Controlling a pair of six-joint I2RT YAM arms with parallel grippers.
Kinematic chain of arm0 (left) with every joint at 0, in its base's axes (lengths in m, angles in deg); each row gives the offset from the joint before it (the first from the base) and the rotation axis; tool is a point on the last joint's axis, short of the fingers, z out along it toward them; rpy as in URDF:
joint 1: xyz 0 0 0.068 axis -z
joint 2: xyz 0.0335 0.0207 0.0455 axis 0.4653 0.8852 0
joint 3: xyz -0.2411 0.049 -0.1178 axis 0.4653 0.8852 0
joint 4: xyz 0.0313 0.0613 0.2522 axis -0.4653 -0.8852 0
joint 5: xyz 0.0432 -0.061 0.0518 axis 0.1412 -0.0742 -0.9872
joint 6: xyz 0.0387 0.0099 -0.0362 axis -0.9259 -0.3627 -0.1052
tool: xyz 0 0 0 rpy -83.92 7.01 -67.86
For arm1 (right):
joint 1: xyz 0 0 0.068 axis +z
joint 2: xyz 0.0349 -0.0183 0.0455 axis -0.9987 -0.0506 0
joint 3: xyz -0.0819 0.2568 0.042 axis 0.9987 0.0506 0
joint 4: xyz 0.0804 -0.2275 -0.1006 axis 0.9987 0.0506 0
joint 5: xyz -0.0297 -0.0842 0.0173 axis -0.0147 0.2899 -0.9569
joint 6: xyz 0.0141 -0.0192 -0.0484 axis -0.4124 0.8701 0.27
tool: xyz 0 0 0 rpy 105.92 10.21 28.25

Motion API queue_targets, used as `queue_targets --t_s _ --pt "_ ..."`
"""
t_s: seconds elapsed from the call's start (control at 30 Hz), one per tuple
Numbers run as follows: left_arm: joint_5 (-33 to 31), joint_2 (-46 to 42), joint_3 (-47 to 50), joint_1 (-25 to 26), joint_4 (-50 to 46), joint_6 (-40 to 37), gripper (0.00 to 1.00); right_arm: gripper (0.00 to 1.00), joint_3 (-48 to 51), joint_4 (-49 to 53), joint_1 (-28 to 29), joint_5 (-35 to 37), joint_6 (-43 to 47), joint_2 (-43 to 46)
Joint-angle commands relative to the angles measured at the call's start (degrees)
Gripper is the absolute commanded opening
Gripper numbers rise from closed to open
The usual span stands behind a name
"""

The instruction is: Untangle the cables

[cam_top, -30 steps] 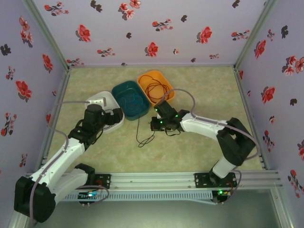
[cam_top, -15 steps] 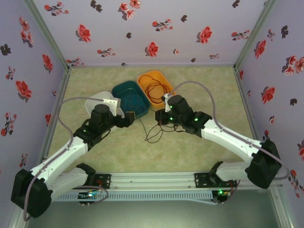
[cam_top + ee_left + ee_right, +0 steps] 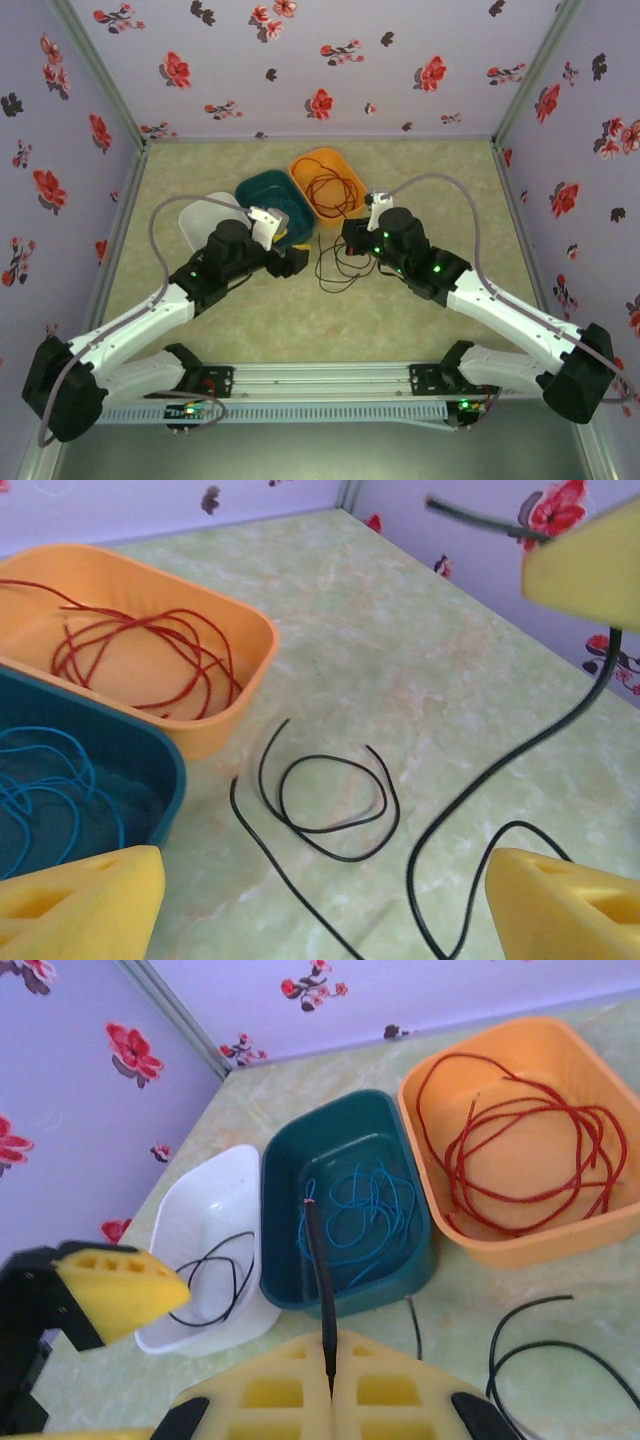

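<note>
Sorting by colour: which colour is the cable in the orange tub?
Red cable; clearest in the right wrist view.

top: high overhead, facing down | wrists: low, close (both share orange tub [image 3: 235, 695])

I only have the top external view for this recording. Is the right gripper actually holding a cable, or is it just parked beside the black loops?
Observer: It is holding one. In the right wrist view, the right gripper is shut on a black cable, whose short end pokes out beyond the pads.
Reviewer: What about the white bin? I can barely see into it.
Observer: A second black cable lies inside it as a loose loop.
Reviewer: Is the left gripper gripping anything?
Observer: No. The left wrist view shows its fingers wide apart, with a loose black coil lying on the table ahead of them, untouched.
</note>
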Motion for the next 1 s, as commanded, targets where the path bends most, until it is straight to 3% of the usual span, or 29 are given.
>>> queue_targets --t_s 0.0,0.27,0.63,0.7,0.9,0.97 --pt "1.3 2.7 -1.1 1.0 1.1 2.6 0.84 0.00 0.7 -5.3 0.2 2.9 0.7 1.5" --pt "1.4 7.4 0.4 3.6 10.3 11.2 0.82 0.00 1.9 -8.5 0.3 3.2 -0.2 2.1" --pt "1.9 13.1 -0.8 4.4 13.1 15.5 0.64 0.00 3.0 -12.6 0.2 1.5 -1.7 2.1" --pt "1.9 13.2 -0.8 4.5 13.0 15.4 0.53 0.00 3.2 -12.6 0.2 1.7 -1.6 2.5" --pt "2.0 12.8 -1.9 4.6 12.2 14.6 0.04 0.00 3.2 -11.5 0.2 2.8 -1.6 2.9" --pt "2.0 12.1 -2.7 4.6 10.7 13.3 0.00 0.01 3.1 -10.0 0.2 4.1 -1.2 3.1"
